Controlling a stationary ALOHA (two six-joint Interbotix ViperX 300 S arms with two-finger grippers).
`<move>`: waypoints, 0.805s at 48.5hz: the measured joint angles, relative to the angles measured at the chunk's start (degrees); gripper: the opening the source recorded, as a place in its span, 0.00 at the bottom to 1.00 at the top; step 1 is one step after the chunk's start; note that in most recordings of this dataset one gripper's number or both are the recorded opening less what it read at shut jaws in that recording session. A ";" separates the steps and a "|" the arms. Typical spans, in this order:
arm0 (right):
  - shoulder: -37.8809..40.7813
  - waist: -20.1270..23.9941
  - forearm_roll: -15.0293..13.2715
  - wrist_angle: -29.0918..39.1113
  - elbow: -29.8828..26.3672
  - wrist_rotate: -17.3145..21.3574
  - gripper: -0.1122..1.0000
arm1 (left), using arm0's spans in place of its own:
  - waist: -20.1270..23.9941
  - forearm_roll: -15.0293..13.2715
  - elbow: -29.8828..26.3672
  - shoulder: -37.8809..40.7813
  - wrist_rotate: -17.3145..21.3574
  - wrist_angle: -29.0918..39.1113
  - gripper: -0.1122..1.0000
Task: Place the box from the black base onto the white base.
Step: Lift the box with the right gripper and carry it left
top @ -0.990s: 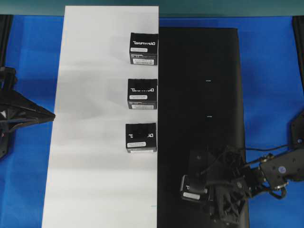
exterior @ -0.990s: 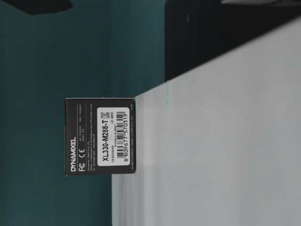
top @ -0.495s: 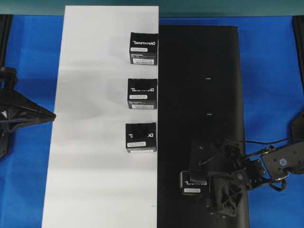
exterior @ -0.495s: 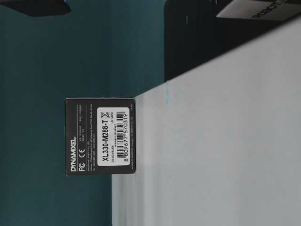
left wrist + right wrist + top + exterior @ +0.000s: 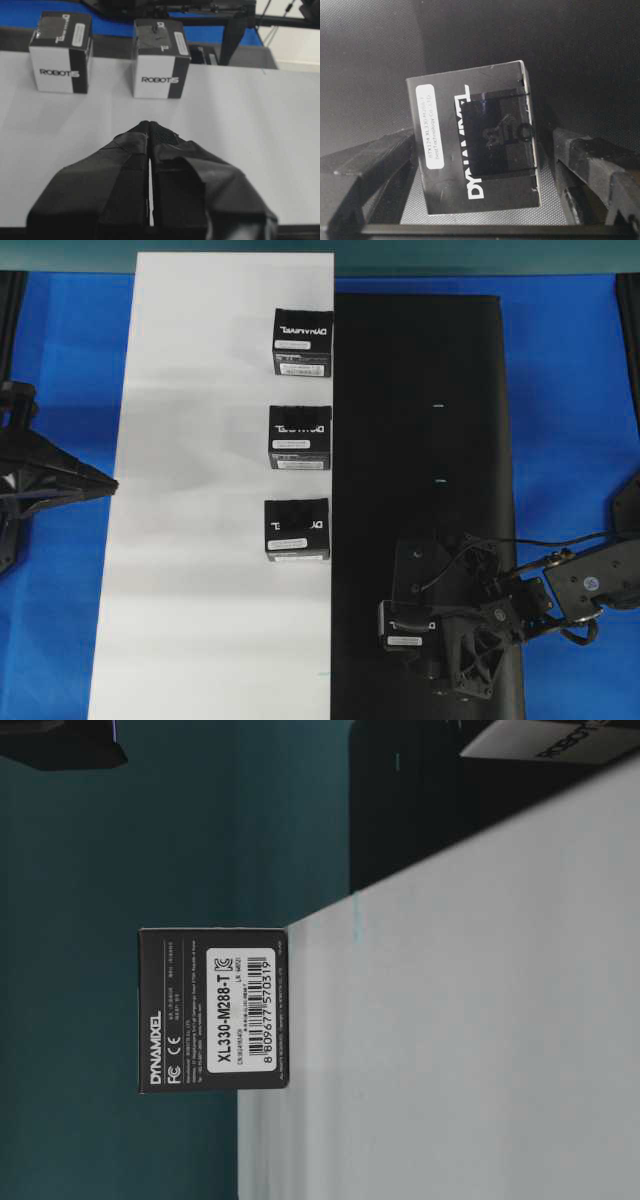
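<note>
Overhead view shows the task partly done. Three identical boxes (image 5: 297, 440) already stand on the white base (image 5: 200, 620), in a column along its edge nearest the black base (image 5: 420, 370), all well to the left of the right claw (image 5: 425, 632). One box (image 5: 405, 626) remains on the black base, lying between the right claw's fingers. The right wrist view confirms the fingers (image 5: 365, 165) stand wide on either side of that box (image 5: 475, 145), with gaps showing on both flanks; judged not yet gripped. The left claw (image 5: 150, 131) is closed and empty, hovering at the left edge of the white base, with two boxes ahead of it. Remaining, as judged: close on the last box, lift it, carry it leftward onto the white base, release.
</note>
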 measured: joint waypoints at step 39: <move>-6.50 1.14 1.05 12.04 -9.49 0.00 0.64 | 0.00 0.00 0.00 0.09 -0.09 0.00 0.08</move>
